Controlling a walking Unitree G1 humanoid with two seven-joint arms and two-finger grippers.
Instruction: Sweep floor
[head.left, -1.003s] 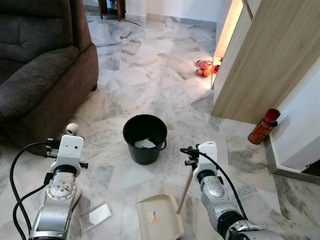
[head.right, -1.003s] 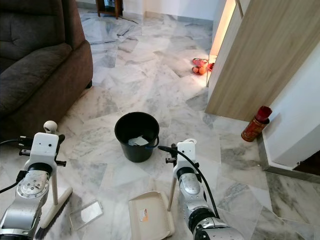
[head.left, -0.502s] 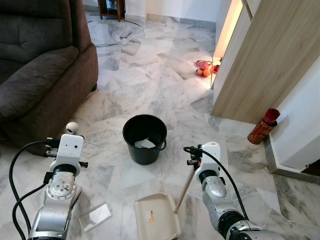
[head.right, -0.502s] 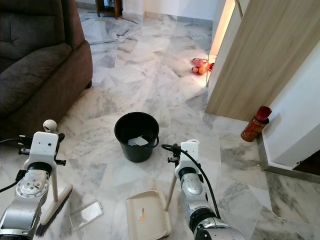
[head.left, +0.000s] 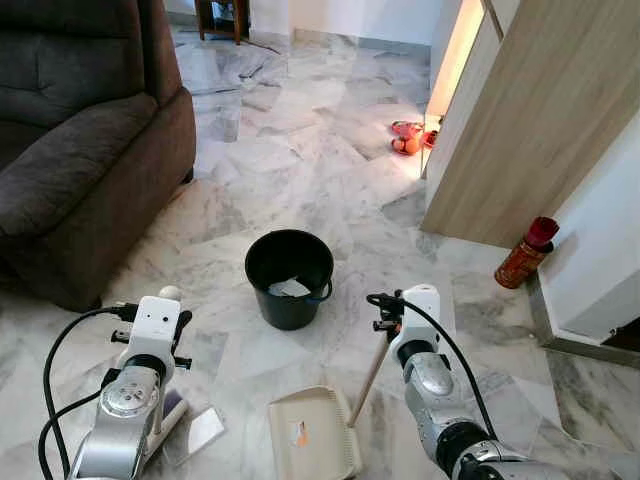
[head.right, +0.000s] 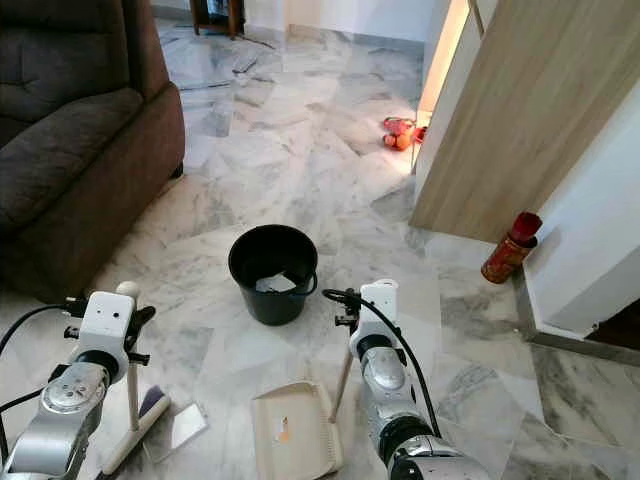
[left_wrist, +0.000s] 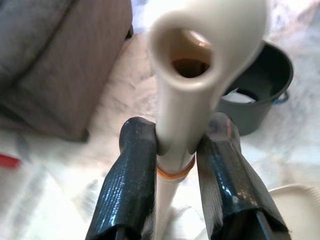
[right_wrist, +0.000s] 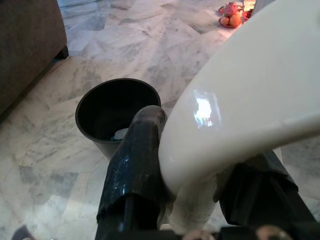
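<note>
My left gripper (left_wrist: 177, 135) is shut on the cream broom handle (left_wrist: 175, 100), near its knobbed top end (head.left: 170, 293). The broom stands almost upright, its head (head.right: 140, 425) on the marble floor touching a clear plastic wrapper (head.left: 200, 432). My right gripper (right_wrist: 200, 145) is shut on the cream dustpan handle (head.left: 370, 375). The dustpan (head.left: 310, 440) lies flat on the floor just right of the wrapper, with a small orange-marked scrap in it. A black bucket (head.left: 290, 275) with white paper inside stands between and beyond both arms.
A dark brown sofa (head.left: 80, 130) fills the left side. A wooden panel (head.left: 520, 120) and a white wall close the right, with a red spray can (head.left: 525, 252) at their foot. Red and orange items (head.left: 407, 138) lie by the lit doorway.
My left arm has moved right and lower with the broom, bringing the broom head against the clear wrapper. The dustpan has slid slightly to the left.
</note>
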